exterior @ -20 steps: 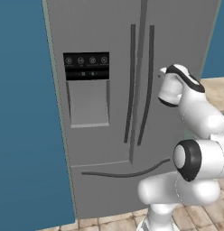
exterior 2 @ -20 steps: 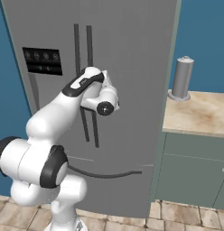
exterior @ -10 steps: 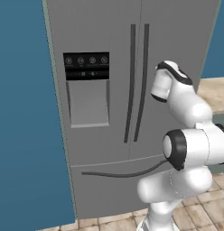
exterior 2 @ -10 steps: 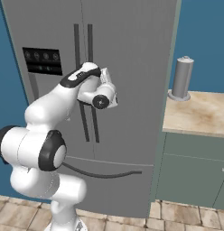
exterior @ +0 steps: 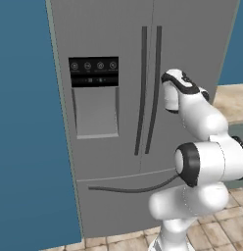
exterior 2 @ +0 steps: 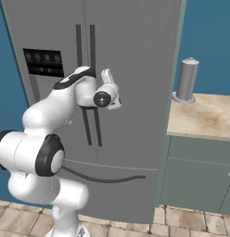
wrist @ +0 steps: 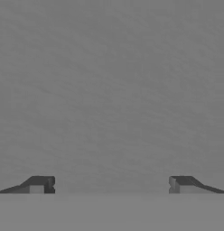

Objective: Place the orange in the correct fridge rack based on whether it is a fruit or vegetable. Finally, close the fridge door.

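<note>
The fridge stands shut. Its fridge door (exterior: 192,54) (exterior 2: 135,55) is the plain grey right panel with a long dark vertical handle (exterior: 155,88). My gripper (exterior 2: 112,90) (wrist: 111,185) hovers close in front of this panel, just right of the handle, and faces it. Plain grey door surface spans the hand view. The two dark fingertips (wrist: 39,184) stand wide apart with nothing between them, so the gripper is open. The orange is out of view.
The left door carries a black control panel and dispenser recess (exterior: 94,98). A curved dark handle (exterior: 128,188) crosses the bottom drawer. To the right, a grey cylinder (exterior 2: 186,81) stands on a beige counter (exterior 2: 205,115) over green cabinets. Blue walls flank the fridge.
The hand has shifted a little leftward along the door toward the handles, and the elbow has swung higher. The fridge door, slightly ajar at first, is now shut.
</note>
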